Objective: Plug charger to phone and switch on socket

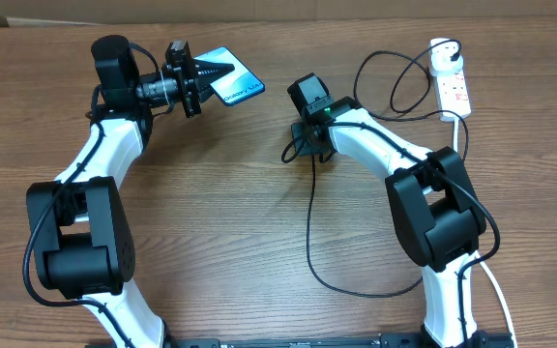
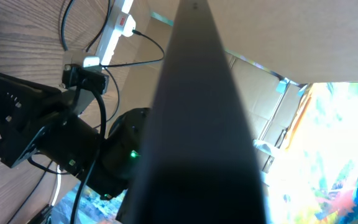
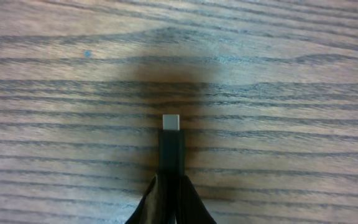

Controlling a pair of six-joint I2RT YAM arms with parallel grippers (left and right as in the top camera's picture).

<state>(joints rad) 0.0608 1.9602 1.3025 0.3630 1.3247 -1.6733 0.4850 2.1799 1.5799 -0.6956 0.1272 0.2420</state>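
Now, on the bench (image 1: pixel 259 242), socket (image 1: pixel 453 89) far right, our left fingers (image 1: pixel 206 71) pinch the phone (image 1: pixel 238 85) far left; our right fingers (image 3: pixel 154 202) pinch the charger (image 3: pixel 171 146) tip, with the phone left and farther off.

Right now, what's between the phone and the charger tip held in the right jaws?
Nothing but bare wooden table, as the overhead view shows; the phone and the charger tip are apart.

The phone (image 2: pixel 197 112), seen edge-on, fills the middle; the socket (image 2: pixel 112 34) lies beyond.
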